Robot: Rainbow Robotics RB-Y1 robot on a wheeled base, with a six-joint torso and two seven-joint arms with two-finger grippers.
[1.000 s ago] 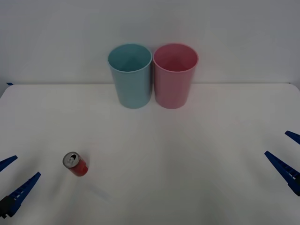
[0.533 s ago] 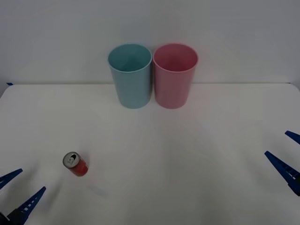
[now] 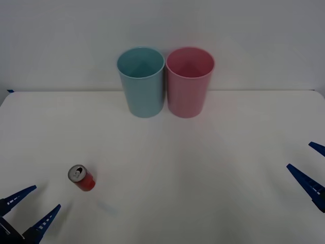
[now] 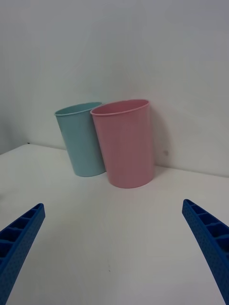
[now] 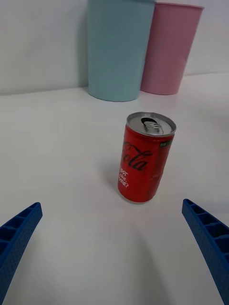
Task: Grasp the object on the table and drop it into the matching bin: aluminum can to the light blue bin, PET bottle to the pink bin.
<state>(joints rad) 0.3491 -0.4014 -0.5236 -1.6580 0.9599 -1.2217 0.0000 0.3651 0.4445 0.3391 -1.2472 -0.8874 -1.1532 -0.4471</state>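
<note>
A small red aluminum can [image 3: 82, 178] [image 5: 145, 164] with a silver top stands upright on the white table [image 3: 177, 168], toward the front left. My left gripper [image 3: 31, 209] [image 5: 112, 252] is open near the front-left corner, a short way in front of and to the left of the can, with its fingers pointing at it and not touching. The light blue bin [image 3: 141, 81] [image 4: 82, 139] [image 5: 118, 47] and the pink bin [image 3: 189, 81] [image 4: 125, 142] [image 5: 170, 47] stand side by side at the back centre. My right gripper [image 3: 311, 166] [image 4: 114, 248] is open at the right edge, holding nothing.
A plain white wall [image 3: 162, 30] rises right behind the bins. Wide bare tabletop lies between the can and the bins.
My left gripper has moved right and nearer the front edge, turning toward the can. The can, the bins and the right gripper have stayed put.
</note>
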